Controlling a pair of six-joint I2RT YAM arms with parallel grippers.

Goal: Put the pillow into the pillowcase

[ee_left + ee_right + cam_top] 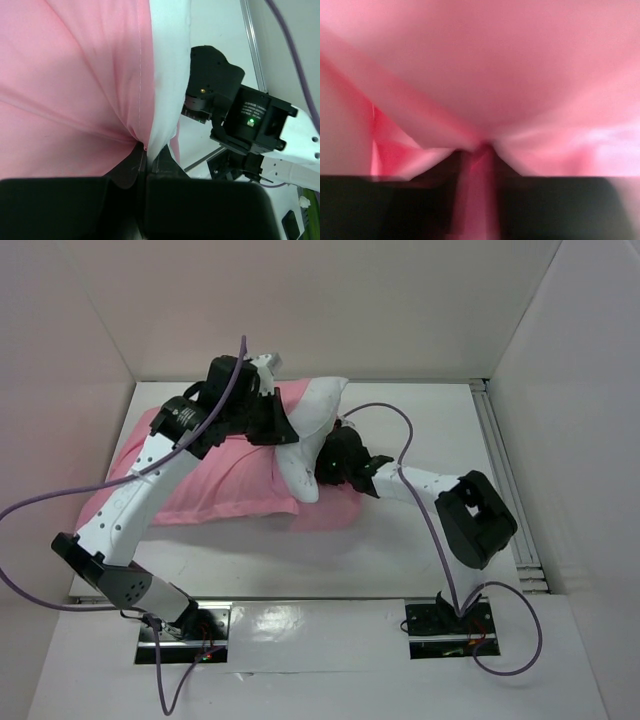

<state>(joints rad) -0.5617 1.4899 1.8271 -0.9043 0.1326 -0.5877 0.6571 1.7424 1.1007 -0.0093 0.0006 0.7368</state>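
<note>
Top external view has the pillow (318,405) poking its white end out of the pillowcase (200,490), right between the two claws. The pink sack spreads away beyond the left claw (272,428) across the counter (330,560). That left claw is clamped tight on the pillowcase hem. The right claw (340,465) has pink cloth between its jaws, but blur hides whether they bite. My judgement is to keep the hem taut and wide while drawing it over the white end, without bunching. The left wrist view shows the pinch itself, and the right wrist view shows pink cloth between the black finger pads.
</note>
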